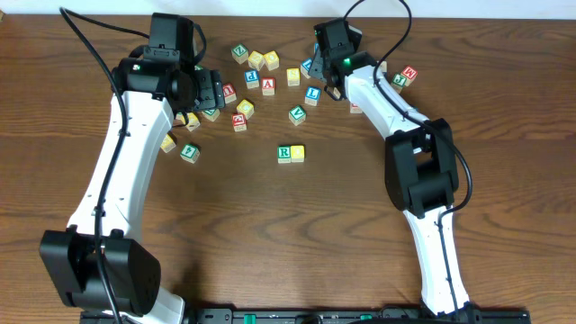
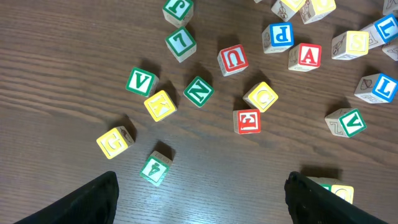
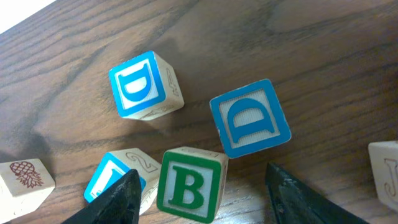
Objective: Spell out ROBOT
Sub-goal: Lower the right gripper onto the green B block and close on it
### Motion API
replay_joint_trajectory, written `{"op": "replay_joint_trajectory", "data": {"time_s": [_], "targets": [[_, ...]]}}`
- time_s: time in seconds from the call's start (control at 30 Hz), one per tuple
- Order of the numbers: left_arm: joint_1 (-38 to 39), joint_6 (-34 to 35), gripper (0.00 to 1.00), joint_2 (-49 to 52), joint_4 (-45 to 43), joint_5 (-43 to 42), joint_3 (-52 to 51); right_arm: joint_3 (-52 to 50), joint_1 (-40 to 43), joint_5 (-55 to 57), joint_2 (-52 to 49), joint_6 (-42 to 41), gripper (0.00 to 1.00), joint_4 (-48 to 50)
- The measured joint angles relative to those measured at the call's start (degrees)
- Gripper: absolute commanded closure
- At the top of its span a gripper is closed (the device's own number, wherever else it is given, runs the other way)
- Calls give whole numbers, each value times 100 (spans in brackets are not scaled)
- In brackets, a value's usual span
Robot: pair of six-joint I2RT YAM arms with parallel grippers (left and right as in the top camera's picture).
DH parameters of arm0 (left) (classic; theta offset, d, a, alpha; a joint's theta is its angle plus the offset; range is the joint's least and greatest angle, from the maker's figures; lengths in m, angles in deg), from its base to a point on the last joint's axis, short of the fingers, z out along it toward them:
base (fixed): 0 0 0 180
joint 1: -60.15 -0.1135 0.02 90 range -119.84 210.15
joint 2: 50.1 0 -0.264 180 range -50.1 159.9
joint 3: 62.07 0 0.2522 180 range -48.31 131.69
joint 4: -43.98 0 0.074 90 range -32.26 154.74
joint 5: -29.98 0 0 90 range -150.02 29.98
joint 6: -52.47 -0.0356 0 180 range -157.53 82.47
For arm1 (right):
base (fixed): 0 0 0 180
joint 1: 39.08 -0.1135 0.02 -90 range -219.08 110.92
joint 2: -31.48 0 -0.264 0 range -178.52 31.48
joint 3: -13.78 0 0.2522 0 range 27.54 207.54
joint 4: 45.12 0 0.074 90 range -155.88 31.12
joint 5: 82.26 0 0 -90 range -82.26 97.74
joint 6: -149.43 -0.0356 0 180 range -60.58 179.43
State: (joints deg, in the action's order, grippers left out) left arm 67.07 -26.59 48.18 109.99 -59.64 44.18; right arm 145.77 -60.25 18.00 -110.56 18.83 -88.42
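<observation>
A green R block [image 1: 284, 153] sits mid-table with a yellow block [image 1: 298, 153] touching its right side. In the right wrist view a green B block [image 3: 186, 186] stands between the fingers of my right gripper [image 3: 202, 173]. That gripper is open, with a gap on each side of the block. My right gripper [image 1: 328, 74] hovers over the far block cluster. My left gripper [image 2: 199, 205] is open and empty above bare wood, over the left cluster [image 1: 216, 90]. The yellow block's edge [image 2: 342, 191] peeks out behind its right finger.
Two blue D blocks [image 3: 146, 84] [image 3: 250, 118] and a blue block marked 2 [image 3: 115, 177] crowd the B. Under the left wrist lie a green block marked 4 [image 2: 154, 168], yellow G [image 2: 115, 142], red E [image 2: 247, 121], yellow C [image 2: 261, 96], green N [image 2: 199, 91] and red A [image 2: 306, 56].
</observation>
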Motion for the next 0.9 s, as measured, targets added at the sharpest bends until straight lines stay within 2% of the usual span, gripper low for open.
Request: {"op": "replay_joint_trajectory", "data": {"time_s": [0.67, 0.9], "targets": [[0, 0, 16, 0, 0, 0, 0, 0, 9, 9, -9, -68, 40, 142], [0, 0, 16, 0, 0, 0, 0, 0, 26, 9, -11, -90, 44, 205]]}}
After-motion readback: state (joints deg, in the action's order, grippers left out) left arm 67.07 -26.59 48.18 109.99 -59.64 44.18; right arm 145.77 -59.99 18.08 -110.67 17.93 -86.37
